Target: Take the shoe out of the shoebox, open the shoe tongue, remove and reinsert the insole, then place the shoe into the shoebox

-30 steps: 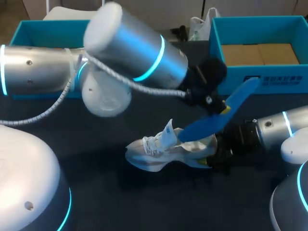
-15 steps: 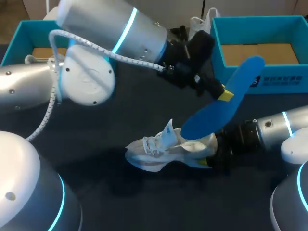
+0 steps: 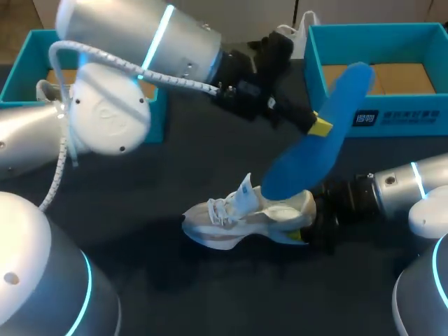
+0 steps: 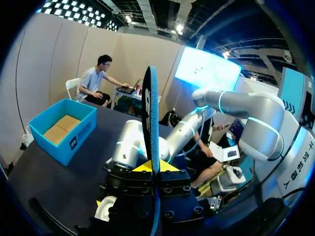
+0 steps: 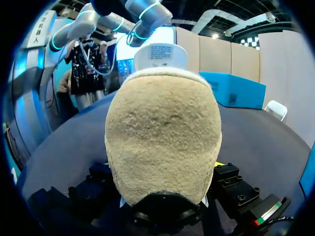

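Insole [image 3: 316,143]: lifted steeper and higher within the last second, clamped edge-on in the left gripper [image 3: 318,127], tip fully clear of the shoe [image 3: 241,217]. Shoe stayed on the table [image 3: 210,294], heel held in the closed right gripper [image 3: 306,229].

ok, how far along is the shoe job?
Done: shoe is out of the shoebox on the table, tongue up. In hand: left hand grips the blue insole, lifted, lower end well above the shoe; right hand holds the heel. Left: reinsert the insole, box the shoe.
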You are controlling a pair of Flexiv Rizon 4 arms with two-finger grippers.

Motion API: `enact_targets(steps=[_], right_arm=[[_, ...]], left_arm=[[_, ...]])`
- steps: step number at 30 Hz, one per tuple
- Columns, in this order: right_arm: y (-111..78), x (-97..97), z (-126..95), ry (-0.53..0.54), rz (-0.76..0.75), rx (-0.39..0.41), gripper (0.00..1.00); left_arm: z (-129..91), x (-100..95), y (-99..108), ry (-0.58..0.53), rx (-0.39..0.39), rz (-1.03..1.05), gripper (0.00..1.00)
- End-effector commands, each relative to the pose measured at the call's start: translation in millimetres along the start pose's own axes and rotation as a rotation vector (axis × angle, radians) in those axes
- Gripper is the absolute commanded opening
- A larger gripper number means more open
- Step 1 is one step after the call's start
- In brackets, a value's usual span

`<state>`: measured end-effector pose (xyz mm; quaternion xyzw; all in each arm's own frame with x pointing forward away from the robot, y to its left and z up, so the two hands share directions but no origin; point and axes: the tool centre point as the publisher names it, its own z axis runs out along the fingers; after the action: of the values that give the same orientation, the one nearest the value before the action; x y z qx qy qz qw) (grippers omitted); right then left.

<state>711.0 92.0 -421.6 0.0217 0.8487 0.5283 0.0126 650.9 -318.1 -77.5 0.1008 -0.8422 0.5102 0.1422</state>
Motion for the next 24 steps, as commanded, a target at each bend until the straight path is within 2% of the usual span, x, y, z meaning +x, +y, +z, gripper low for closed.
enact_targets(steps=[1, 9, 12, 22, 24], right_arm=[[0.3, 1.4, 1.0, -0.002, 0.0, 0.004, 0.0], [0.3, 1.4, 1.0, -0.002, 0.0, 0.004, 0.0], [0.3, 1.4, 1.0, -0.002, 0.0, 0.004, 0.0], [0.3, 1.4, 1.0, -0.002, 0.0, 0.004, 0.0], [0.3, 1.4, 1.0, -0.002, 0.0, 0.004, 0.0]], left_arm=[[-49.5, 18.7, 17.8, -0.04, 0.11, 0.012, 0.0], [-93.5, 29.9, 4.5, -0.094, 0.225, 0.037, 0.0], [-130.4, 27.3, -11.2, -0.057, 0.332, 0.02, 0.0], [-130.4, 27.3, -11.2, -0.057, 0.332, 0.02, 0.0], [-141.2, 28.7, -8.6, -0.032, 0.338, 0.057, 0.0]])
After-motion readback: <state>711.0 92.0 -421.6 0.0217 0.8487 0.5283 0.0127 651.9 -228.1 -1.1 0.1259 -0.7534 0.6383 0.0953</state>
